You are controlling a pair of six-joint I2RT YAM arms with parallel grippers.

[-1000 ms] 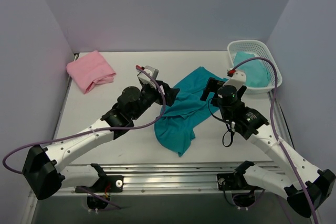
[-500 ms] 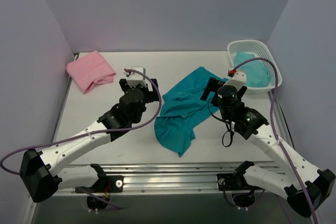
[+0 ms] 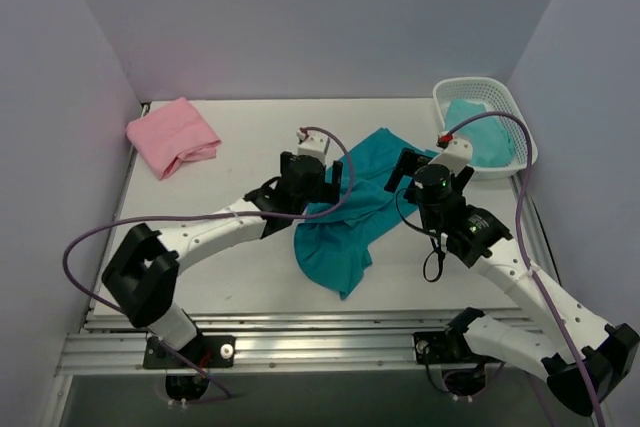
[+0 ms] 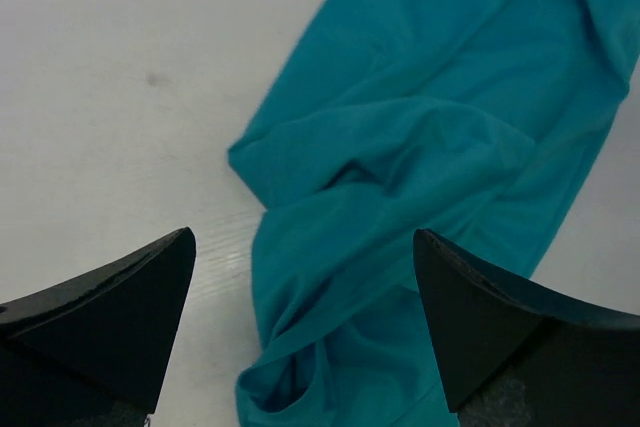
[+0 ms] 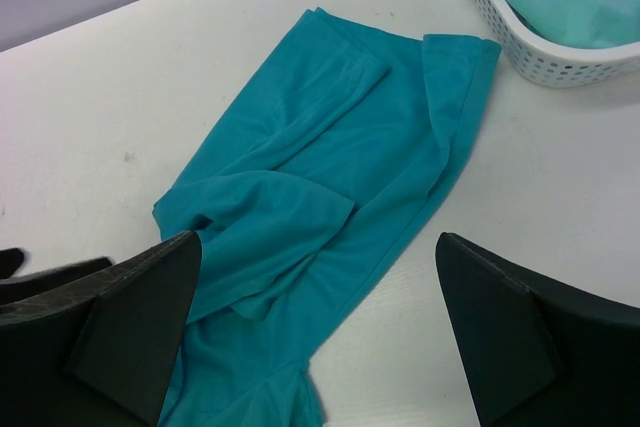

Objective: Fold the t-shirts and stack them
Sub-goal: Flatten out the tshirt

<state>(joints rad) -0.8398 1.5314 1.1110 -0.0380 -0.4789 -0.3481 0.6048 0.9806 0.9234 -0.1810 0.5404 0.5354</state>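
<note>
Teal shirt lies crumpled mid-table, running 1 to 7 o'clock. Pink shirt sits folded at 10 o'clock, well apart. Left gripper: jaws wide apart over teal's 9 o'clock edge, holding nothing. Right gripper: jaws apart, 3 o'clock side. Basket at 2 o'clock.

The crumpled teal t-shirt fills the middle of the top view. My left pincer and right pincer, both spread wide, flank its upper part with only cloth between them. Bare table gives passage at the upper middle and along the lower edge. The folded pink t-shirt blocks the upper left corner, and the white basket (cloth lying inside) blocks the upper right. The back wall closes the top.
</note>
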